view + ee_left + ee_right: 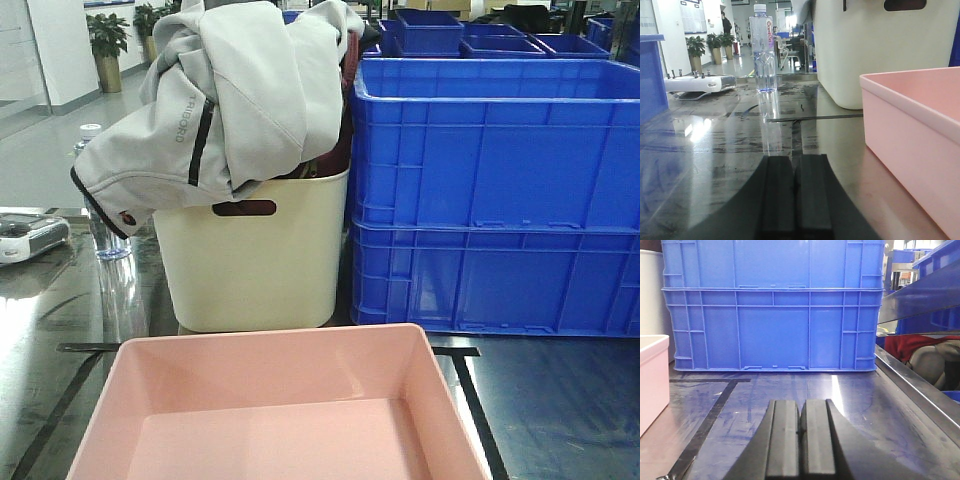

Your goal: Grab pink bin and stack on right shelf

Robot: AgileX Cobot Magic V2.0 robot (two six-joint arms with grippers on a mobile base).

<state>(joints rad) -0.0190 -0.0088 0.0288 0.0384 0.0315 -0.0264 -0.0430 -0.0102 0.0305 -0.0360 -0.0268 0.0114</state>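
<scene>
Surface: dark, glossy table top (pixel 560 400) with thin black seam lines, mirroring what stands on it.
Pink bin: the pink bin (pixel 280 420) sits empty on the table at the near edge of the front view, just in front of the cream tub, apart from it.
Cream tub: the cream tub (pixel 255 260) stands upright with a handle slot near its rim; a grey jacket (pixel 230 90) is heaped over its top and spills down its left side.
Blue crates: two ribbed blue crates (pixel 500 190) stacked one on the other, just to the right of the tub, behind the bin.
Water bottle: a clear water bottle (pixel 764 47) stands upright left of the tub.
Controller: a white remote controller (pixel 697 82) lies further left.
Left gripper: the left gripper (pixel 796 195) is above the table, jaws closed together on nothing, the bin's wall just to its right.
Right gripper: the right gripper (pixel 801 440) has jaws pressed together, empty, facing the crates, the bin's corner at its left.
</scene>
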